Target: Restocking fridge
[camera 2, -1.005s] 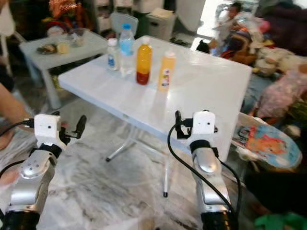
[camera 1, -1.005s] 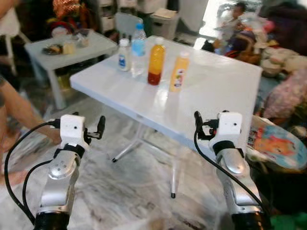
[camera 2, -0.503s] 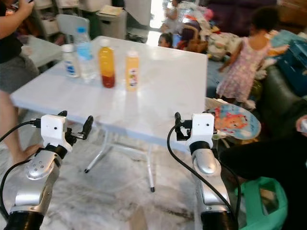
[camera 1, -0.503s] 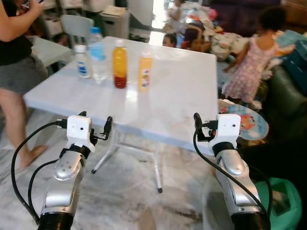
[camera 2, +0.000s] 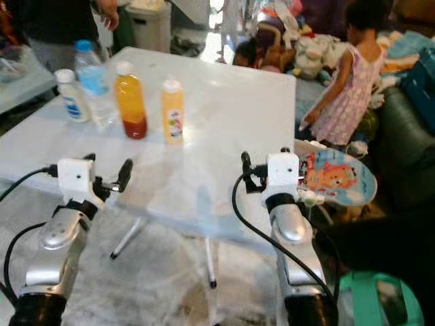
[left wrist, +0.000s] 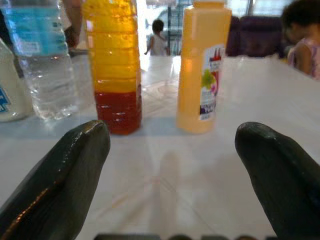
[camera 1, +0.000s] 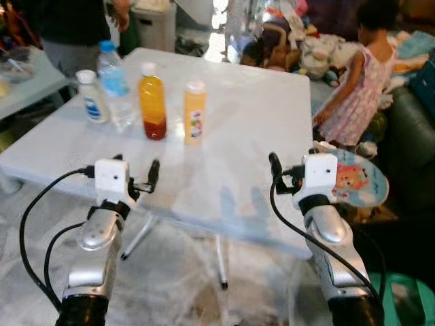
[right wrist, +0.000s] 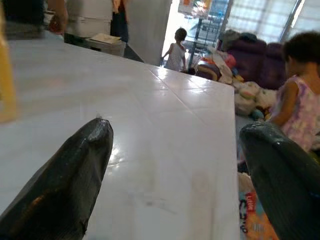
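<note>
Four bottles stand in a row at the far left of the white table [camera 1: 272, 115]: a small white bottle [camera 1: 88, 97], a clear water bottle [camera 1: 112, 85] with a blue cap, an orange and red juice bottle [camera 1: 152, 102] and a yellow bottle [camera 1: 194, 113] with a white cap. My left gripper [camera 1: 136, 170] is open over the table's near edge, short of the juice bottle [left wrist: 114, 65] and the yellow bottle [left wrist: 202, 65]. My right gripper [camera 1: 293, 159] is open over the near right part of the bare tabletop [right wrist: 150, 130], holding nothing.
A child in a pink dress [camera 1: 357, 81] stands off the table's right side. A person in a dark top [camera 1: 75, 27] is behind its far left corner. A round cartoon-printed board [camera 1: 360, 180] leans near my right wrist. A green stool [camera 1: 411, 302] sits low right.
The camera has come closer, so both grippers now hang over the table's near edge. The person has gone behind the far left corner. Both grippers stay open.
</note>
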You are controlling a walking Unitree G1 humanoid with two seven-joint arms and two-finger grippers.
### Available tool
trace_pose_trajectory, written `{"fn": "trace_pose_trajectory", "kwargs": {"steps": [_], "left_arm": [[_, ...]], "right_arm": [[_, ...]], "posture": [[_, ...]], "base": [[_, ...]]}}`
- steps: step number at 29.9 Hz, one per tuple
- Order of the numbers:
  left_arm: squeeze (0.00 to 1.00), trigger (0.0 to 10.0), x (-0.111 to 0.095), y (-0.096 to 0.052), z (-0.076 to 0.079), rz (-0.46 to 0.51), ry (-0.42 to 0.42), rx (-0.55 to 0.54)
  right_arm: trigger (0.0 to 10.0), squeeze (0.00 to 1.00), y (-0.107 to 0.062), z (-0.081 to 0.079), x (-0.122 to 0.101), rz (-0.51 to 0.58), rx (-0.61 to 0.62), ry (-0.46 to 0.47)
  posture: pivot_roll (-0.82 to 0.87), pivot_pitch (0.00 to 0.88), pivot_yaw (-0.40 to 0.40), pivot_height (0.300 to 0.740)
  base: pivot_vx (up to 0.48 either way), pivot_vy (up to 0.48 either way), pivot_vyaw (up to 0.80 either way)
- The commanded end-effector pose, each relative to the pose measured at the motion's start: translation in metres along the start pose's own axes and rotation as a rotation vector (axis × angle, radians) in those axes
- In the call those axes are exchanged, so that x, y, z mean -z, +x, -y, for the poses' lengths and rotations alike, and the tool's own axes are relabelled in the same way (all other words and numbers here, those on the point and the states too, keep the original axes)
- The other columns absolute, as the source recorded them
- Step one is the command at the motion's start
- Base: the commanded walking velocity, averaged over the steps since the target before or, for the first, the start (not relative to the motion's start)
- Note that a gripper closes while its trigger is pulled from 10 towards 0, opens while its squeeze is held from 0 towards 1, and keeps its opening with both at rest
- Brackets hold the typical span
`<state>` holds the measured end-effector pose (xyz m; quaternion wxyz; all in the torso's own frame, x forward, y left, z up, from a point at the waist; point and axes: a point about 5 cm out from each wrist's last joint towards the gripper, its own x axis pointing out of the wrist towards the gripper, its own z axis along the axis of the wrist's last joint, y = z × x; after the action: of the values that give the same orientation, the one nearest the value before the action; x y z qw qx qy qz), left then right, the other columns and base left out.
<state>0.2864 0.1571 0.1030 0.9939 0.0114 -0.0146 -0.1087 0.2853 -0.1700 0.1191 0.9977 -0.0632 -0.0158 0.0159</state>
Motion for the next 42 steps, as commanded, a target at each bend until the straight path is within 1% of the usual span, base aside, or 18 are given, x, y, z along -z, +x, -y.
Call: {"fn": "trace_pose_trajectory", "kwargs": {"steps": [1,5,8,12,15,19,21,24,26,28,29,32,37,42], "left_arm": [[0.0,10.0,-0.004,-0.002,-0.016,0.003,0.025,-0.046],[0.0,10.0,-0.003,-0.002,-0.017,-0.01,0.028,-0.059],[0.0,10.0,-0.003,-0.002,-0.017,-0.004,0.027,-0.055],[0.0,10.0,-0.003,-0.002,-0.017,-0.008,0.034,-0.056],[0.0,10.0,-0.005,-0.002,-0.017,0.007,0.04,-0.054],[0.0,10.0,-0.007,-0.002,-0.019,0.018,0.066,-0.056],[0.0,10.0,-0.006,-0.004,-0.022,0.009,0.065,-0.061],[0.0,10.0,-0.005,-0.006,-0.028,0.0,0.074,-0.067],[0.0,10.0,-0.004,-0.008,-0.032,-0.015,0.09,-0.064],[0.0,10.0,-0.002,-0.01,-0.035,-0.037,0.096,-0.048],[0.0,10.0,0.0,-0.013,-0.037,-0.056,0.095,-0.029],[0.0,10.0,-0.001,-0.018,-0.046,-0.062,0.114,-0.038],[0.0,10.0,-0.002,-0.024,-0.049,-0.065,0.111,-0.052],[0.0,10.0,0.0,-0.029,-0.046,-0.076,0.108,-0.05]], "right_arm": [[10.0,0.0,0.003,-0.009,-0.008,0.031,-0.022,0.014],[10.0,0.0,0.003,-0.009,-0.006,0.029,-0.023,0.016],[10.0,0.0,0.002,-0.01,-0.007,0.035,-0.035,0.035],[10.0,0.0,0.001,-0.011,-0.006,0.034,-0.035,0.032],[10.0,0.0,0.001,-0.011,-0.006,0.034,-0.037,0.032],[10.0,0.0,0.001,-0.011,-0.006,0.035,-0.037,0.031],[10.0,0.0,0.001,-0.012,-0.006,0.034,-0.04,0.033],[10.0,0.0,0.001,-0.013,-0.006,0.034,-0.051,0.037],[10.0,0.0,0.001,-0.015,-0.008,0.048,-0.078,0.03],[10.0,0.0,0.001,-0.016,-0.008,0.052,-0.085,0.03],[10.0,0.0,0.002,-0.017,-0.009,0.059,-0.09,0.012],[10.0,0.0,0.004,-0.017,-0.011,0.068,-0.082,0.021],[10.0,0.0,0.007,-0.016,-0.013,0.077,-0.077,0.014],[10.0,0.0,0.01,-0.013,-0.014,0.086,-0.055,0.006]], "posture": [[0.01,0.0,-0.057,0.74],[0.01,0.0,-0.057,0.74],[0.01,0.0,-0.057,0.74],[0.01,0.0,-0.057,0.74],[0.01,0.0,-0.057,0.74],[0.01,0.0,-0.057,0.74],[0.01,0.0,-0.056,0.74],[0.02,0.0,-0.056,0.74],[0.02,0.0,-0.055,0.74],[0.02,0.0,-0.053,0.74],[0.02,0.0,-0.052,0.74],[0.03,0.0,-0.049,0.74],[0.03,0.0,-0.045,0.74],[0.03,0.0,-0.044,0.74]], "base": [[0.349,0.326,0.0],[0.352,0.324,0.0],[0.355,0.324,0.0],[0.348,0.33,0.0],[0.309,0.366,0.0],[0.0,0.0,0.0],[0.0,0.0,0.0],[0.0,0.0,0.0],[0.0,0.0,0.0],[0.0,0.0,0.0],[0.0,0.0,0.8],[0.0,0.0,0.8],[0.0,0.0,0.14],[0.0,0.0,0.0]]}}
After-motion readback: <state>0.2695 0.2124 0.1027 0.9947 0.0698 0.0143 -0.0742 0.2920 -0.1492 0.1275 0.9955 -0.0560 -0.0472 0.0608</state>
